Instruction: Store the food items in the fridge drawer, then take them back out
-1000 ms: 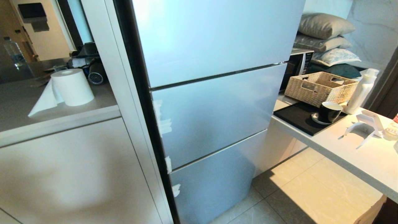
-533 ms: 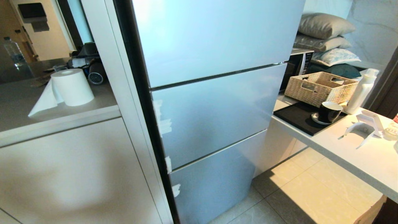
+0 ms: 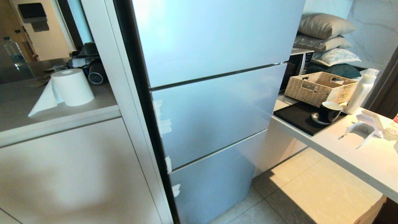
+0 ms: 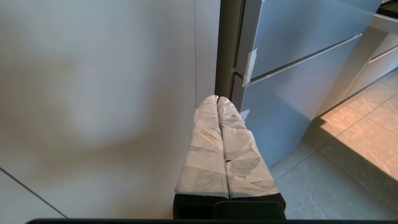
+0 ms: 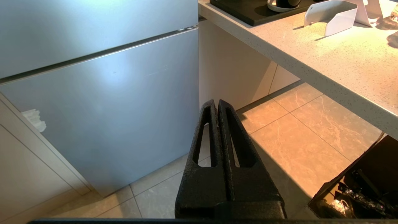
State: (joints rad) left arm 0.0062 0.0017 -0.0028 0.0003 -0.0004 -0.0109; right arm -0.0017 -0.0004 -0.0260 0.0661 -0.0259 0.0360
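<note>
1. The pale speckled counter (image 3: pixel 357 152) sits at three o'clock of the fridge, carrying a black tray (image 3: pixel 298 119) with a dark cup (image 3: pixel 329 112) on a saucer.
2. A woven basket (image 3: pixel 320 87), white bottle (image 3: pixel 362 90) and white stand (image 3: pixel 367 124) also rest there.
3. At nine o'clock, a grey counter (image 3: pixel 18 99) holds a paper roll (image 3: pixel 71 87).
4. Tiled floor (image 3: pixel 311 193) lies below.

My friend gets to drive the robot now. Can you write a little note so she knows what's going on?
Left gripper: jaws shut, empty, low beside the fridge.
Right gripper: jaws shut, empty, low above the floor near the counter.
Fridge: all three fronts closed; the see-through drawer and the red food are not in view.
Done: cannot tell from here.
Left: cannot tell until the fridge is opened and the food found.
</note>
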